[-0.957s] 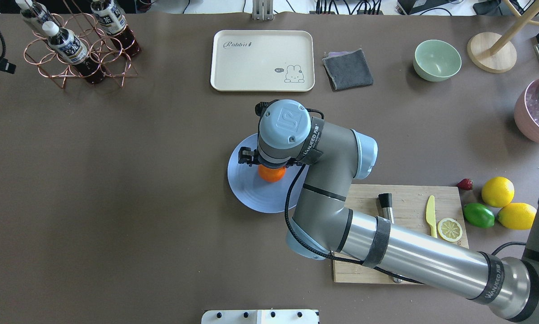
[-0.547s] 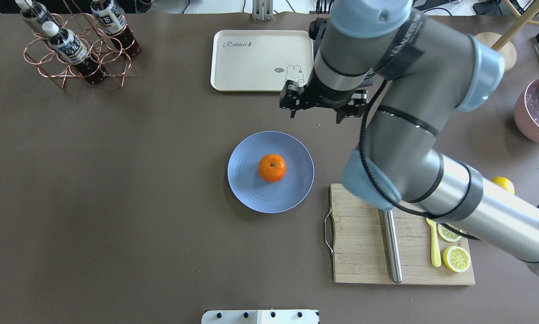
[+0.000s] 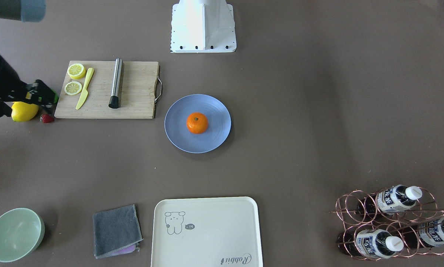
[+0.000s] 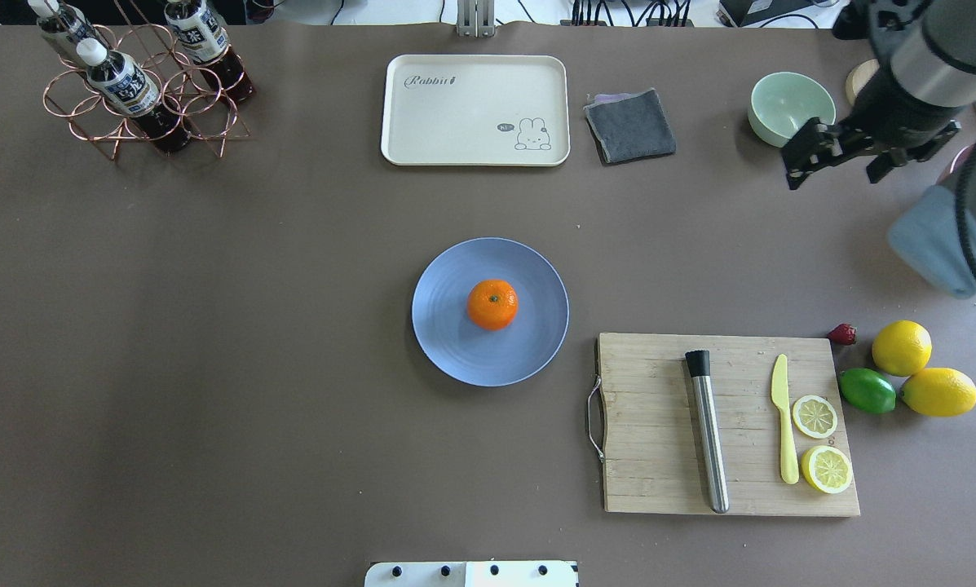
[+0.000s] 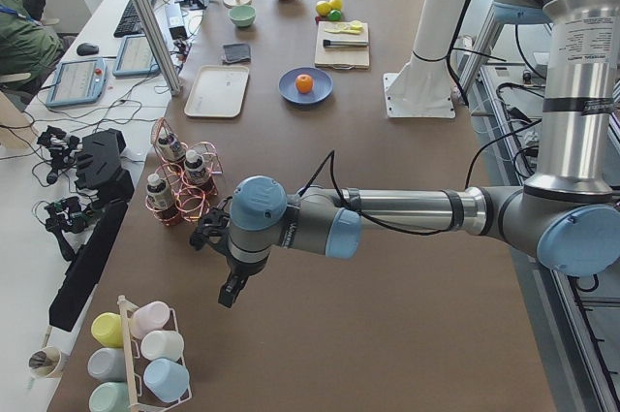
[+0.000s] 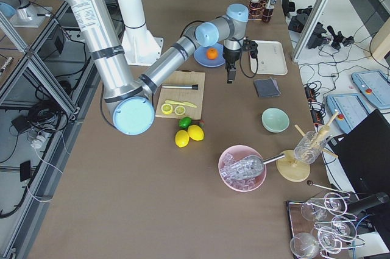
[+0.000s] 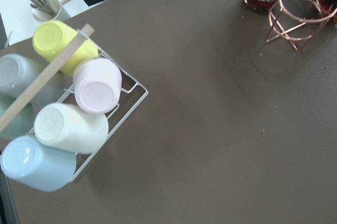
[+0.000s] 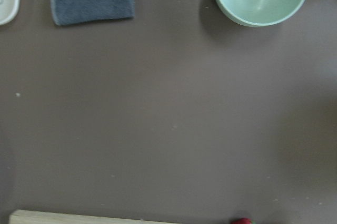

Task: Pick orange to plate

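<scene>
The orange (image 4: 492, 304) rests near the middle of the periwinkle-blue plate (image 4: 443, 346), stem dimple up; the front-facing view shows the same orange (image 3: 197, 122) on the plate (image 3: 216, 139). My right gripper (image 4: 832, 175) hangs open and empty high at the table's back right, beside the green bowl, far from the plate. It enters the front-facing view at the left edge as the right gripper (image 3: 45, 102). The left gripper (image 5: 230, 296) shows only in the exterior left view, near the bottle rack; it is empty, but I cannot tell whether it is open or closed.
A cutting board (image 4: 659, 424) with a metal muddler (image 4: 706, 432), yellow knife and lemon slices lies right of the plate. Lemons (image 4: 901, 346), a lime (image 4: 867, 390), a green bowl (image 4: 791, 108), a cream tray (image 4: 475, 110), a grey cloth (image 4: 629, 125) and a bottle rack (image 4: 141, 81) surround it.
The right gripper was down at the orange on the plate; it has let go, lifted and swung away to the back right. The orange stays on the plate.
</scene>
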You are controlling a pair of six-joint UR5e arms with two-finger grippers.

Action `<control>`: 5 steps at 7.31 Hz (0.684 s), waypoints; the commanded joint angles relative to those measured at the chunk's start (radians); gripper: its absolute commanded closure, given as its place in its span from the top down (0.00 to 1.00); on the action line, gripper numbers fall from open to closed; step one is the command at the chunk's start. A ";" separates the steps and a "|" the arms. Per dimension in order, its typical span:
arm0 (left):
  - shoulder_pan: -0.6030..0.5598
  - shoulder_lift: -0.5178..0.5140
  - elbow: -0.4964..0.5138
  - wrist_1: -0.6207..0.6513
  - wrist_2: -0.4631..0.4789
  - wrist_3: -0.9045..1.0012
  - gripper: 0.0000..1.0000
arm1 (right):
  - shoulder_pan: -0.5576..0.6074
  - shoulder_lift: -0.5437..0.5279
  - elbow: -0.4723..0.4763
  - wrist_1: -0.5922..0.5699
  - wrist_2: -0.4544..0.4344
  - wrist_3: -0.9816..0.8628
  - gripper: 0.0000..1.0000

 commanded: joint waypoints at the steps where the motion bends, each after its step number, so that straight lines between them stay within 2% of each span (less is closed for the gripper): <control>1: 0.043 0.038 -0.072 0.004 0.002 -0.124 0.98 | 0.245 -0.177 -0.035 -0.007 0.066 -0.353 1.00; 2: 0.073 0.040 -0.085 0.004 0.002 -0.169 0.98 | 0.333 -0.205 -0.093 -0.007 0.064 -0.482 1.00; 3: 0.087 0.041 -0.090 0.004 0.002 -0.175 0.98 | 0.387 -0.234 -0.131 -0.004 0.058 -0.534 1.00; 5: 0.104 0.041 -0.090 0.003 0.005 -0.177 0.98 | 0.441 -0.304 -0.170 0.005 0.046 -0.638 1.00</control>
